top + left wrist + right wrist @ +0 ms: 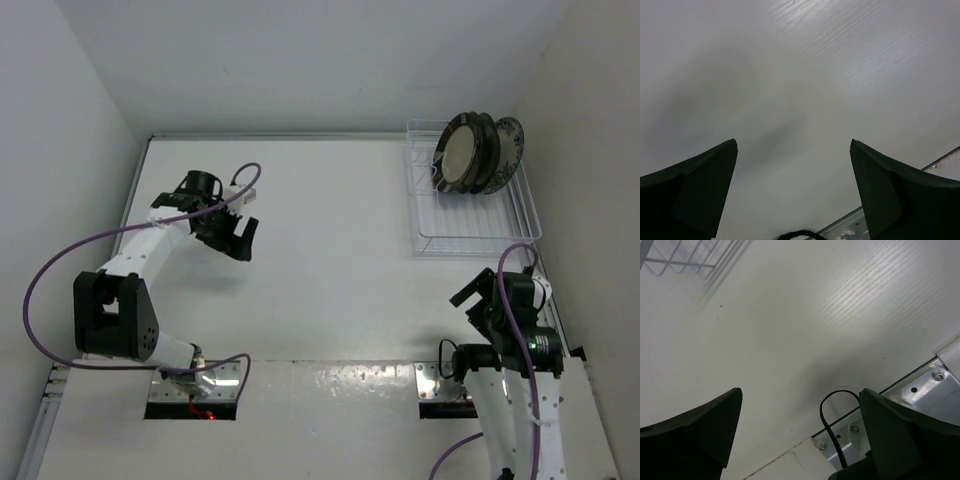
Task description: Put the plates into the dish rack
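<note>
Four plates [470, 152] stand on edge in the far part of the white wire dish rack [470, 215] at the back right: a cream-centred one with a dark rim in front, two more behind it, and a blue floral one [511, 140] at the right. My left gripper [240, 238] hovers open over bare table at the left, far from the rack. In the left wrist view its fingers [695, 185] are wide apart with nothing between them. My right gripper [478, 300] is open near the rack's front corner, empty, and a corner of the rack [675, 255] shows in its wrist view.
White walls close the table at the left, back and right. A metal mounting plate [920, 395] with screws and a black cable [832, 425] lie by the right arm's base. Purple cables [60, 270] loop around the left arm.
</note>
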